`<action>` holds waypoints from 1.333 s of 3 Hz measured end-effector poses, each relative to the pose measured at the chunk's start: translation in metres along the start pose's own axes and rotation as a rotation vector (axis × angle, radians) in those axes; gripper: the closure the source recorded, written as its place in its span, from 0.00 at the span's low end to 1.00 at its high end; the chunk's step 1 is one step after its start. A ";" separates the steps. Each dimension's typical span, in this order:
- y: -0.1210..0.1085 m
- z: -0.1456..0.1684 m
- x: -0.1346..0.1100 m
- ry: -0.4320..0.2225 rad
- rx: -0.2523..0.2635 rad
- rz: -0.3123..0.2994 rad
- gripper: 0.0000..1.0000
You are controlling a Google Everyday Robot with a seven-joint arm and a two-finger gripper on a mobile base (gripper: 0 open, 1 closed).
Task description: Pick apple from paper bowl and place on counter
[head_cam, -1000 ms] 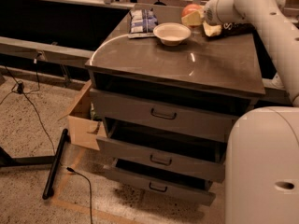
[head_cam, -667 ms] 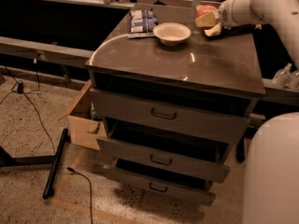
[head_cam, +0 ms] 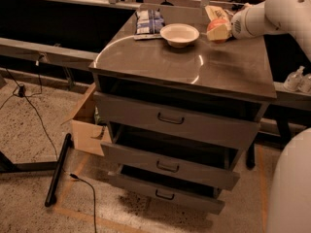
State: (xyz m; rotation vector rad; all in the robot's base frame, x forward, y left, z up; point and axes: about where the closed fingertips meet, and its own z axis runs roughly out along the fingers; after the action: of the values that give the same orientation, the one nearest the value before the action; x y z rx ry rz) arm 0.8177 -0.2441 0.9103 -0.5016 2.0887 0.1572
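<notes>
The white paper bowl point(head_cam: 180, 34) stands empty near the back of the counter point(head_cam: 194, 67), the dark glossy top of a grey drawer cabinet. The red-orange apple point(head_cam: 215, 25) is to the right of the bowl, held between the yellowish fingers point(head_cam: 222, 33) of my gripper point(head_cam: 218, 29). The gripper reaches in from the right on the white arm and holds the apple low over the counter's back right part. I cannot tell whether the apple touches the surface.
A blue-and-white snack bag point(head_cam: 148, 21) lies left of the bowl. The cabinet's three drawers point(head_cam: 170, 118) stand partly pulled out. A cardboard box point(head_cam: 86, 125) and cables point(head_cam: 34, 110) are on the floor to the left. Small bottles point(head_cam: 297, 78) stand at the right.
The gripper has carried the apple away from the bowl, further to the right. The bowl has stayed in place.
</notes>
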 end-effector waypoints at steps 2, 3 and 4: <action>0.018 0.008 0.023 0.057 -0.035 -0.004 1.00; 0.025 0.013 0.031 0.086 -0.047 -0.008 0.82; 0.030 0.017 0.036 0.107 -0.055 -0.014 0.60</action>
State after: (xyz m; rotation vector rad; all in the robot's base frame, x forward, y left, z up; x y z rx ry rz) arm 0.8017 -0.2226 0.8682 -0.5693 2.1894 0.1835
